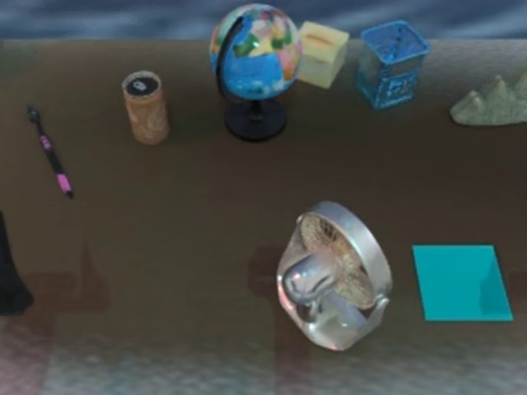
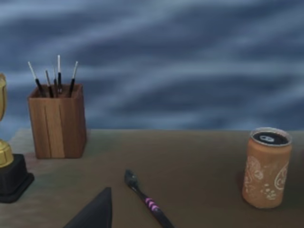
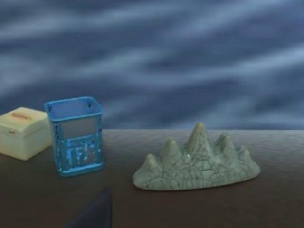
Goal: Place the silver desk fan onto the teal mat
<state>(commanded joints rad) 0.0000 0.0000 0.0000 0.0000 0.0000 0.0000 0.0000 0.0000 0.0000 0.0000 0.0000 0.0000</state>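
Right now the silver desk fan [image 1: 333, 276] stands lower centre in the top view, just left of the teal mat [image 1: 461, 282] and apart from it; it looks rigid, slick and fairly heavy, so the thick ring rim seems the safest hold. Neither claw's state can be told: only a dark tip of the left claw [image 2: 95, 213] and the right claw [image 3: 92, 211] shows.

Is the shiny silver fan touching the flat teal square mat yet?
Apart. The top view shows the shiny chrome round desk fan standing left of the thin teal square mat, with a strip of bare brown table between them.
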